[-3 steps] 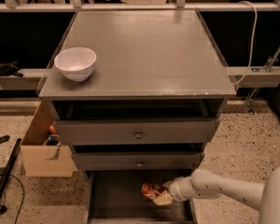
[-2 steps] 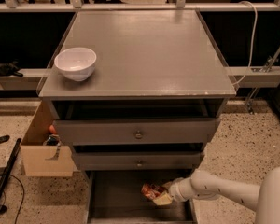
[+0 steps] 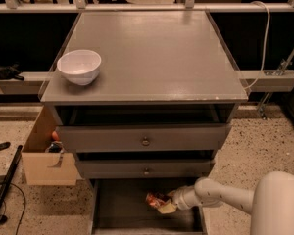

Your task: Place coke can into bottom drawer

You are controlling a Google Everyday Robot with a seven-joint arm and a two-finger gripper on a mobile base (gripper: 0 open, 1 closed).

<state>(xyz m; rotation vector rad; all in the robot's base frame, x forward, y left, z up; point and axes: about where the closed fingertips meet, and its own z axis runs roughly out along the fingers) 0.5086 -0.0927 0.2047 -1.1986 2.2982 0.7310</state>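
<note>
A cardboard box (image 3: pixel 41 155) sat on the floor (image 3: pixel 264 146) against the cabinet's left side, out of the arm's way. On the desk (image 3: pixel 152 53) a white bowl (image 3: pixel 79 66) rested near the left edge, well apart from the work below. Under the two upper drawers (image 3: pixel 144 138), the bottom drawer (image 3: pixel 117 215) stood pulled out, its dark tray exposed to receive the load. Inside it, right of centre, the coke can (image 3: pixel 155 198) hung tilted, low over the tray. The gripper (image 3: pixel 163 205) reached in from the right, its fingers apparently pinching the can, likely because the release was not yet made.
</note>
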